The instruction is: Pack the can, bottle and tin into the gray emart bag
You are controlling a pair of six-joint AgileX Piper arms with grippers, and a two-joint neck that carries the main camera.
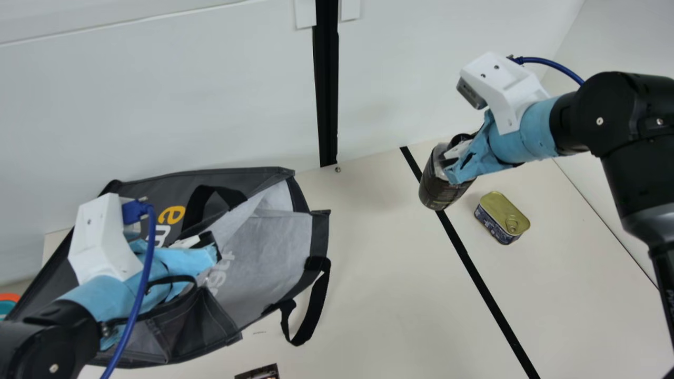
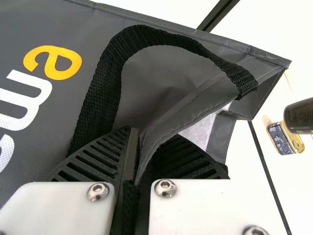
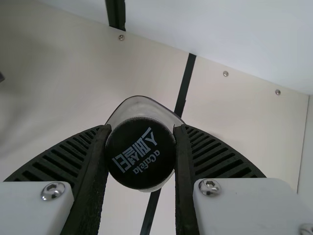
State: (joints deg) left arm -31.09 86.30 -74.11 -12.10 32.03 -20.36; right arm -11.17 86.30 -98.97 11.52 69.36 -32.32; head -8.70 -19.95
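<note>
Black ribbed left claw (image 1: 215,248) clenches gray fabric emart bag (image 1: 263,237); black right claw (image 1: 448,165) grips black-capped dark bottle (image 1: 438,196), gold-lidded rectangular tin (image 1: 499,213) near it on cream surface (image 1: 384,273).

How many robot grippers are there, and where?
2: the left gripper pinches the edge of the gray bag; the right gripper holds the bottle above the table.

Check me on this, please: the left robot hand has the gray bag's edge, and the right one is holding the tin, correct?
Not quite: the right gripper holds the bottle, not the tin, which lies on the table in the main view. The left gripper does have the edge of the gray bag.
</note>
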